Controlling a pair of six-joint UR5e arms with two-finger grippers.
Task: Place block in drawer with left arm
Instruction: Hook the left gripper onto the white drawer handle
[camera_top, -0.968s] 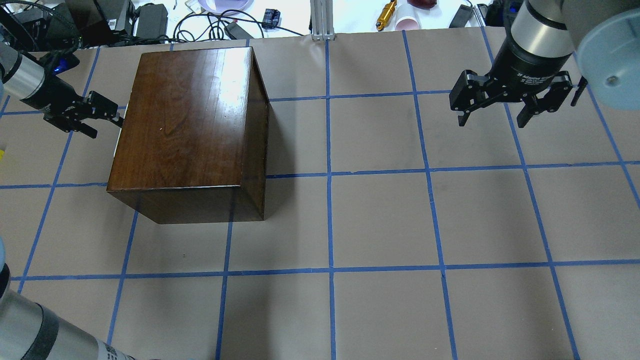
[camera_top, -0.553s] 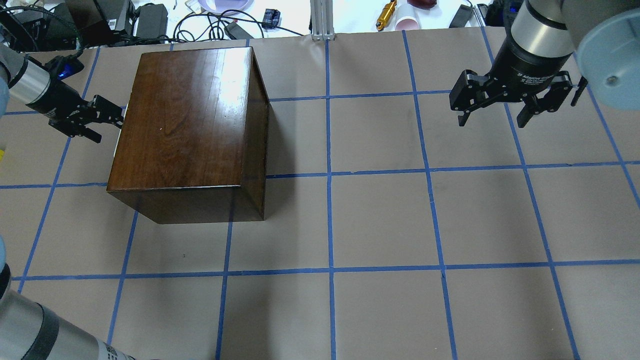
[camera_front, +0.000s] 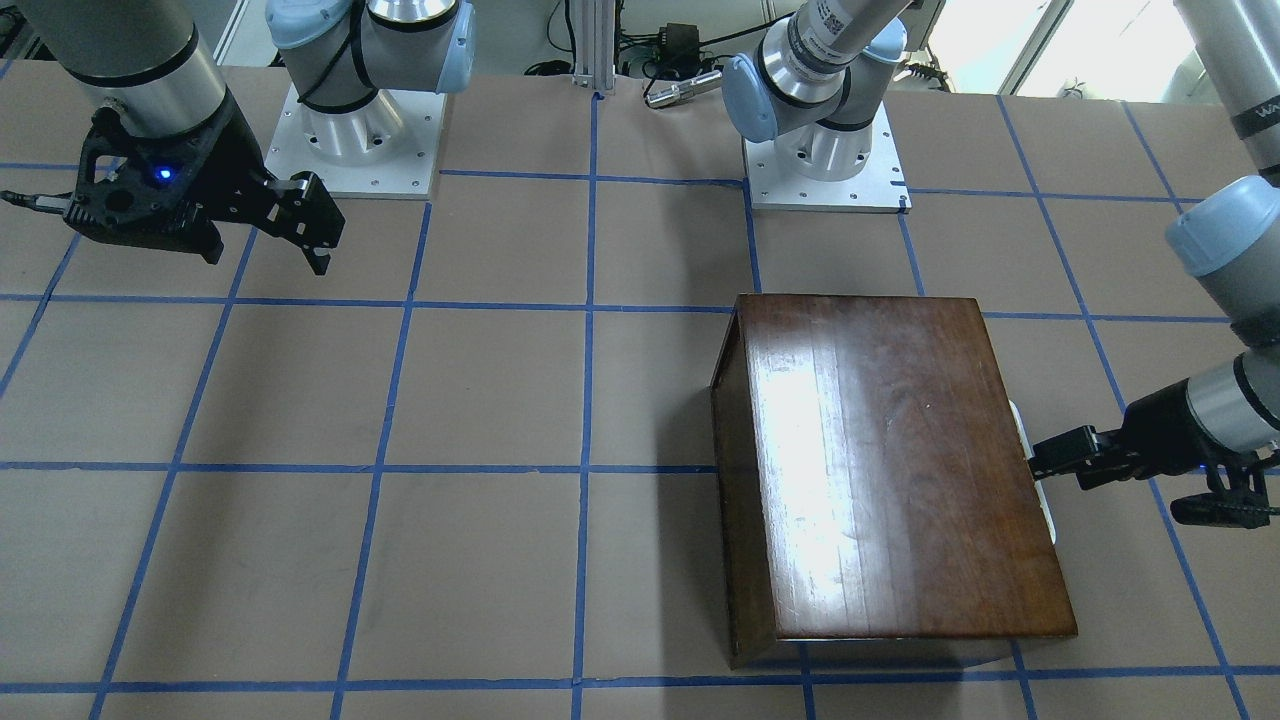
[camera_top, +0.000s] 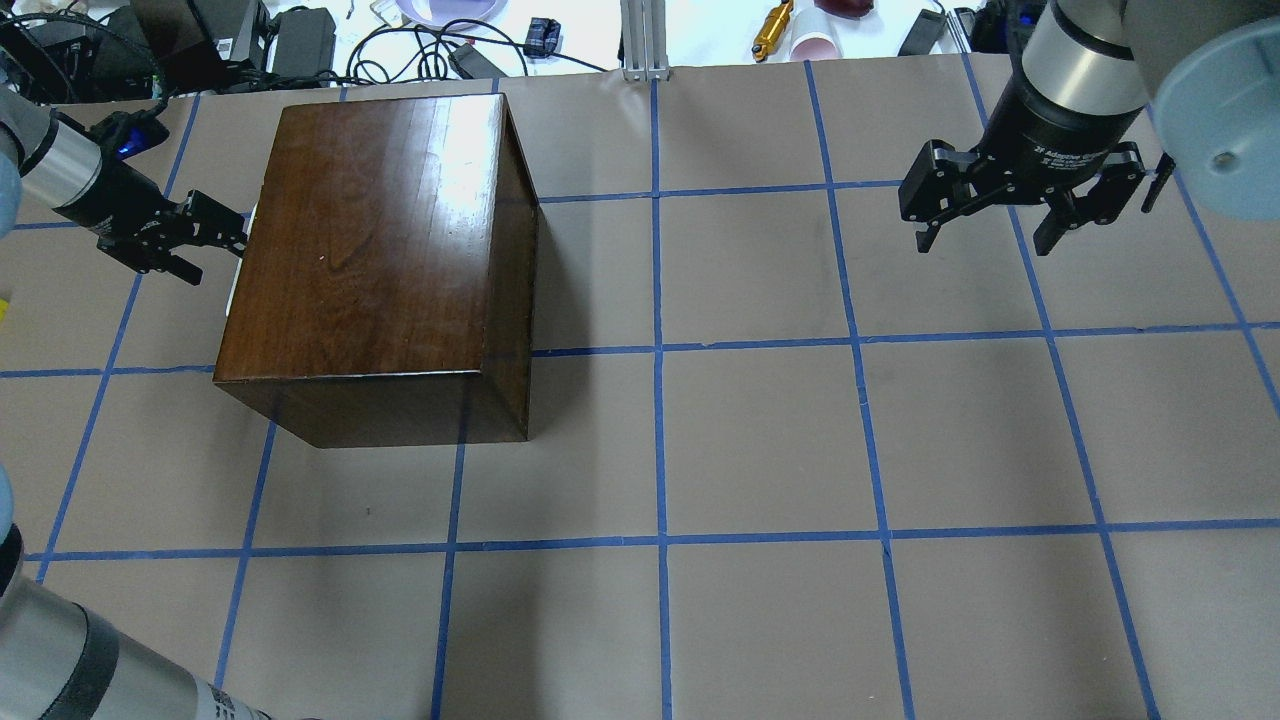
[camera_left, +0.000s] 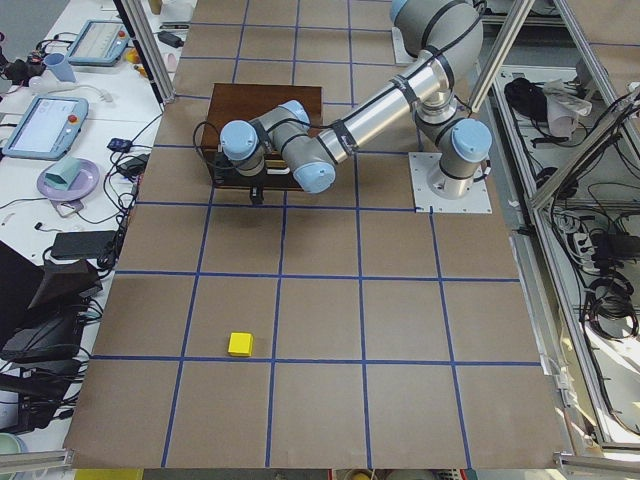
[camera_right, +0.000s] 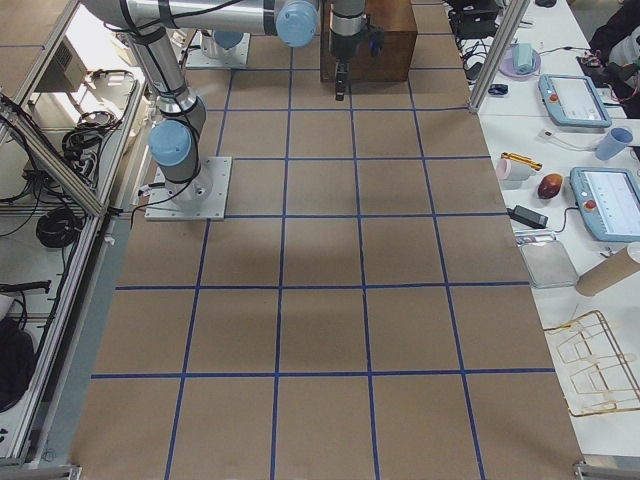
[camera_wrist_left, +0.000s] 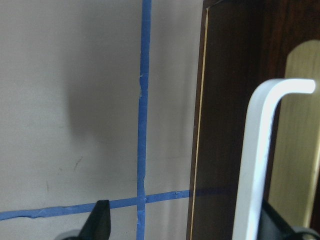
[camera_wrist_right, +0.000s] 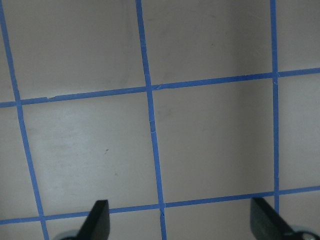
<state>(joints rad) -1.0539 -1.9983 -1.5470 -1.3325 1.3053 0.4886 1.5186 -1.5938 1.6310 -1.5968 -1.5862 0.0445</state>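
Overhead exterior — right pincer (camera_top: 985, 243), "2F Adaptive"

Block (camera_left: 240, 344) well apart from box (camera_left: 250, 97)

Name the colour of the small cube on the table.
Small cube: bright yellow, exterior left view.

The left gripper (camera_top: 212, 255) is at the left face of the wooden box (camera_top: 370, 250), almost still. Its fingertips now sit just beside the white handle (camera_wrist_left: 255, 165).
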